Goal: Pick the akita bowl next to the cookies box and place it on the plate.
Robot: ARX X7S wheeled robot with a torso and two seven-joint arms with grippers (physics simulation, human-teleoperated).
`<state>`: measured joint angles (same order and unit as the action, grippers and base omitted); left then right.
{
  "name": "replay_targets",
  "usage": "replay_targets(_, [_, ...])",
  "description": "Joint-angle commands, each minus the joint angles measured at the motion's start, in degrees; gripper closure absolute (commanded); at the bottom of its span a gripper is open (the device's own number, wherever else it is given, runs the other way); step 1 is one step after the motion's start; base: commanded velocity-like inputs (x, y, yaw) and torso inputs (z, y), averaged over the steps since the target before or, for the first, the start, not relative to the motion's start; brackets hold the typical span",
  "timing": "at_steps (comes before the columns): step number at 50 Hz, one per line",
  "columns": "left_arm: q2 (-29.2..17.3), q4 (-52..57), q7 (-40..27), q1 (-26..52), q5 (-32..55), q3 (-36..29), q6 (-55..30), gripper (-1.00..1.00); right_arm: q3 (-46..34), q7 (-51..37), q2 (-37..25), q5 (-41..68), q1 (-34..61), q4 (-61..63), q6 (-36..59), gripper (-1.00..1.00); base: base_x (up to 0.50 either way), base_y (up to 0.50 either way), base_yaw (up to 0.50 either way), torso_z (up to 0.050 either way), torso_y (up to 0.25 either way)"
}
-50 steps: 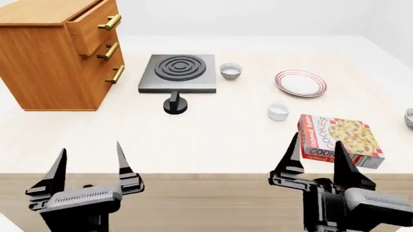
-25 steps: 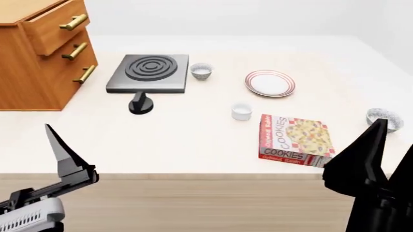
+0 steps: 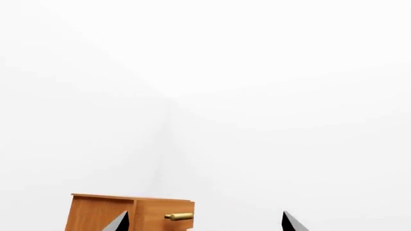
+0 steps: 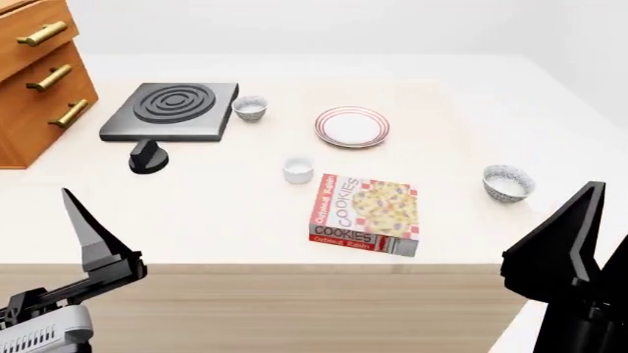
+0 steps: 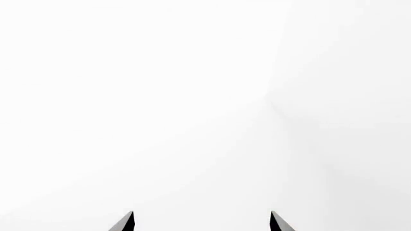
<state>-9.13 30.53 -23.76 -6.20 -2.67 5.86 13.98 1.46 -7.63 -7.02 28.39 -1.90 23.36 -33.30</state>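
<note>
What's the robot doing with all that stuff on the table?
Nothing is being held right now. The left gripper and the right gripper are both open and raised at the near edge of the table. The robot wants the akita bowl sitting to the right of the cookies box. It has to go on the plate farther back. Another bowl sits by the stove, and a white cup sits near the box.
</note>
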Motion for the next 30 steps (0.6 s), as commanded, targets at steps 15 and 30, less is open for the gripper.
replay_targets(15, [-0.4, -0.1, 0.0, -0.3, -0.2, -0.1, 0.2, -1.0, -0.3, -0.1, -0.5, -1.0, -0.2, 0.0, -0.7, -1.0, 0.0, -0.5, 0.0, 0.0, 0.0])
replay_targets(30, [-1.0, -0.2, -0.7, -0.4, -0.2, -0.6, 0.2, -1.0, -2.6, 0.4, -2.3, -2.0, -0.8, 0.6, 0.7, -1.0, 0.0, -0.3, 0.0, 0.0, 0.0])
